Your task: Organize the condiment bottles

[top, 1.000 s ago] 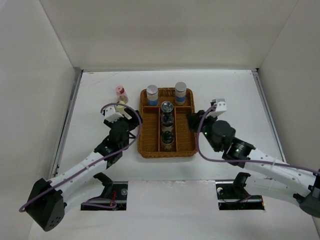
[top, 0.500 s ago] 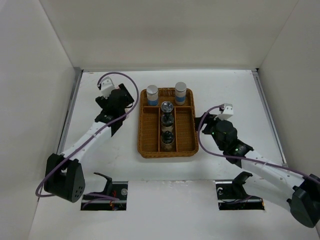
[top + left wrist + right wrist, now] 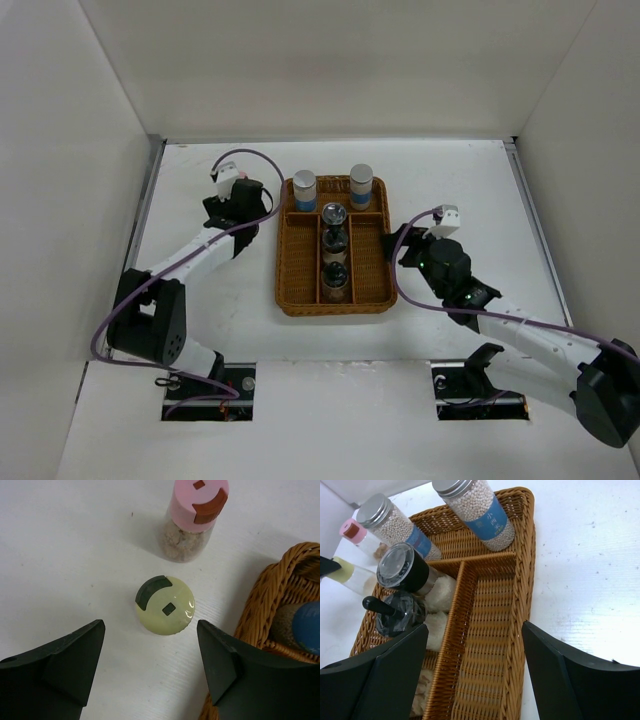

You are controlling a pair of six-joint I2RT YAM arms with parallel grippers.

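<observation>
The left jaws are spread wide and hold nothing. They hang over the yellow-capped bottle point(image 3: 165, 605), which stands upright on the table point(image 3: 60, 555) between the two fingers and touches neither. Just beyond it, on the far side, stands the pink-capped bottle point(image 3: 195, 517), filled with something brownish and grainy. Both bottles are on the bare table just left of the wicker tray point(image 3: 265, 600), near its far left corner.

The right jaws are also wide open and empty, poised above the right edge of the wicker tray point(image 3: 370, 260), over its empty right compartment point(image 3: 490, 630).

Two grey-capped bottles with blue-and-white labels point(image 3: 305, 190) point(image 3: 361, 186) stand side by side in the far compartment of the tray, and the right wrist view shows them full of pale beads point(image 3: 480, 510) point(image 3: 395, 522). In the middle compartment the bottles with shiny tops point(image 3: 334, 218) point(image 3: 336, 283) stand in a line from far to near. The left compartment looks bare in the top view.
</observation>
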